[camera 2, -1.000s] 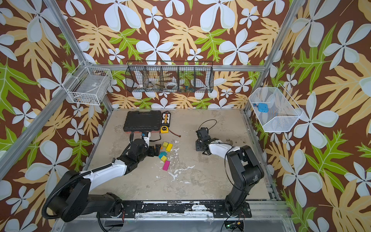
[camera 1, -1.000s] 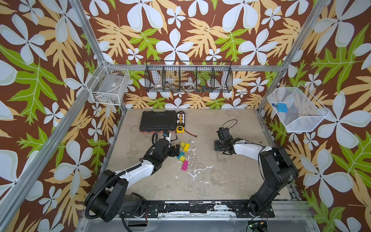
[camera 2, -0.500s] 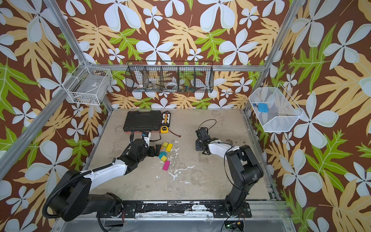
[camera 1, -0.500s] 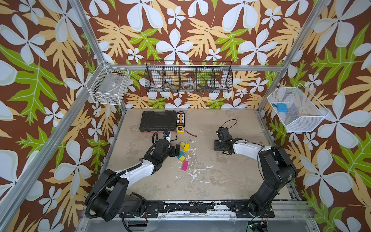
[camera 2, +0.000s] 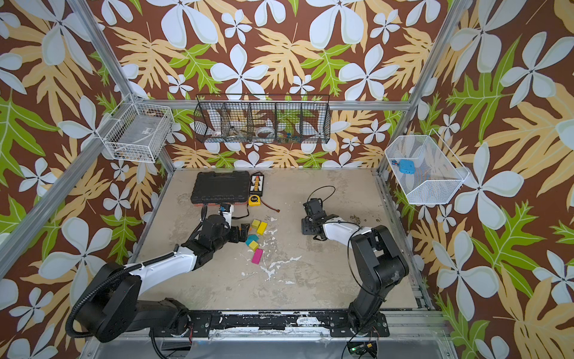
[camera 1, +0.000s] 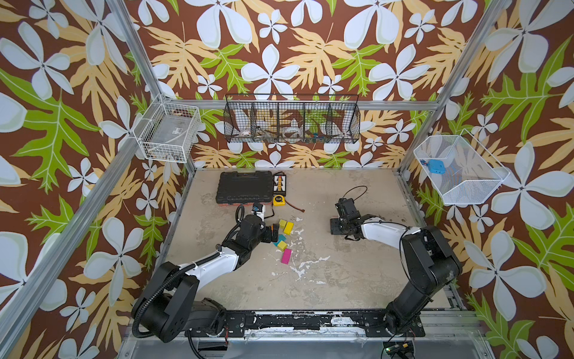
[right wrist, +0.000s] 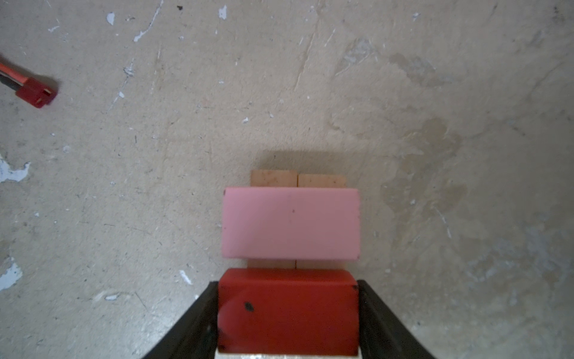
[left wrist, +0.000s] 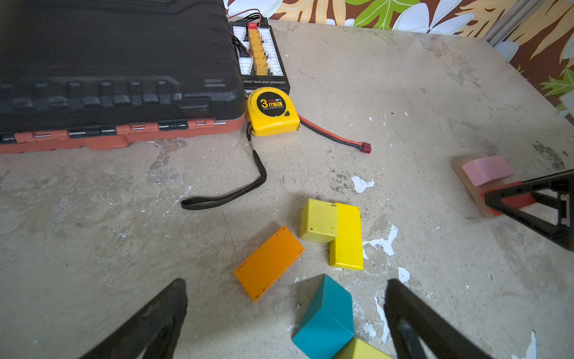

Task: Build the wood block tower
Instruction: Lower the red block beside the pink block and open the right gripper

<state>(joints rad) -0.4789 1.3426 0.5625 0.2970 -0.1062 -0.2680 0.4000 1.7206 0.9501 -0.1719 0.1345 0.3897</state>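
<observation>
While my left gripper (left wrist: pixel 285 286) hangs low over the loose wood blocks, its jaws stand spread wide and hold nothing. Between and just ahead of its fingers the teal wedge (left wrist: pixel 324 314) lies on the table (camera 1: pixel 326 279), touching a yellow cube (left wrist: pixel 360 349) at the picture's edge. Beyond the wedge lies the orange brick (left wrist: pixel 268 262), flat and askew, and beside it a second yellow cube (left wrist: pixel 318 220) sits against the yellow brick (left wrist: pixel 346 236). In both top views the magenta brick (camera 1: pixel 286 256) lies alone, nearest my base. Farther back are the tape measure (left wrist: pixel 272 112) and the black case (left wrist: pixel 108 62), touching each other. Well apart from that heap, right of the table's middle, my right gripper (right wrist: pixel 287 284) points down over the tower, which is only begun: two tan planks (right wrist: pixel 273 178) lie side by side, the pink brick (right wrist: pixel 290 222) rests across them, and the red brick (right wrist: pixel 287 310) sits just beside the pink one with a narrow gap between. My right fingers (right wrist: pixel 198 314) stand against the red brick's two ends; whether they press it or merely flank it I cannot tell.
</observation>
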